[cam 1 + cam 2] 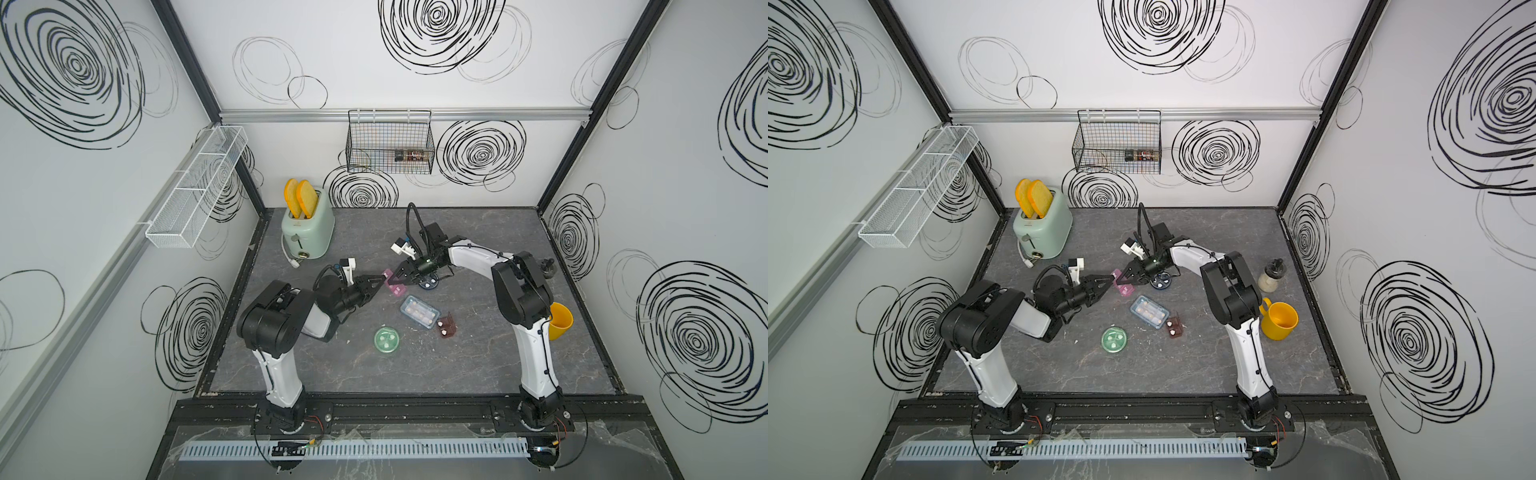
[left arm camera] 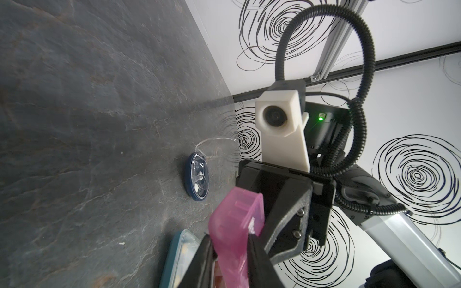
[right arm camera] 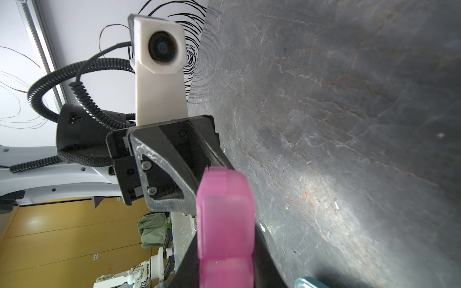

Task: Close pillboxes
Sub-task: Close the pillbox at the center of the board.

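The pink pillbox [image 1: 397, 289] [image 1: 1123, 289] is held up over mid-table between both arms. My left gripper [image 1: 381, 279] [image 2: 230, 251] is shut on one end of it, and one dark finger [image 2: 204, 261] presses its side. From the opposite side my right gripper [image 1: 395, 280] [image 3: 225, 259] is shut on the pink pillbox [image 3: 224, 224]. A dark round pillbox [image 1: 429, 283] [image 2: 197, 178] lies under the right wrist with its clear lid [image 2: 217, 147] raised. The blue-grey pillbox [image 1: 419, 311], the green round pillbox [image 1: 387, 340] and the small brown pillbox [image 1: 446, 327] lie nearer the front.
A mint-green toaster [image 1: 307, 232] holding toast stands at the back left. The yellow mug [image 1: 1279, 321] and a small bottle [image 1: 1271, 274] are by the right wall. A black wire basket [image 1: 390, 143] and a white mesh shelf [image 1: 195, 191] hang on the walls.
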`<state>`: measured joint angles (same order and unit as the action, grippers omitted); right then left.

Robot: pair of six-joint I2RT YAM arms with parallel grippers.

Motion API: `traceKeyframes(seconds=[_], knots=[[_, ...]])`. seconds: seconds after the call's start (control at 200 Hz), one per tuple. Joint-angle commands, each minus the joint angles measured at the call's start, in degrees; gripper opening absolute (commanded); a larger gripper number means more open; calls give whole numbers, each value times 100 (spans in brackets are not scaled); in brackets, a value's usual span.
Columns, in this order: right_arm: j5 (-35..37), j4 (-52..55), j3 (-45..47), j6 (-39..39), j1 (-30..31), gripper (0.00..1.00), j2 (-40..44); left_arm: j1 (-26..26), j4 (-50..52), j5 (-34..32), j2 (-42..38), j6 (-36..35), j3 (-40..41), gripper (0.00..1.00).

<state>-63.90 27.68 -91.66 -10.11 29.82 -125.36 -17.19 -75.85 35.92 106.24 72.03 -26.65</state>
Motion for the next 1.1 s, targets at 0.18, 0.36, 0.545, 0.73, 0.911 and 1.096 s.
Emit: traceKeyframes(seconds=[0.18, 0.36, 0.545, 0.73, 0.911, 1.096], knots=[[-298, -41, 117, -17, 127, 8, 240, -73, -887, -68, 105, 196, -83, 17], [-250, -90, 112, -59, 120, 9, 227, -78, -932, -29, 110, 192, -30, 22], [12, 90, 19, 7, 89, 12, 120, 148, -879, 69, -104, -7, 300, 62], [11, 202, -119, 119, 185, 12, -56, 396, -830, 213, -191, -306, 554, 93], [-184, 348, -250, 289, 243, 12, -165, 467, -1325, 268, 55, -96, 522, 87], [74, 1169, -855, 783, 279, 16, -635, 476, -861, 251, -10, -331, 455, 80]])
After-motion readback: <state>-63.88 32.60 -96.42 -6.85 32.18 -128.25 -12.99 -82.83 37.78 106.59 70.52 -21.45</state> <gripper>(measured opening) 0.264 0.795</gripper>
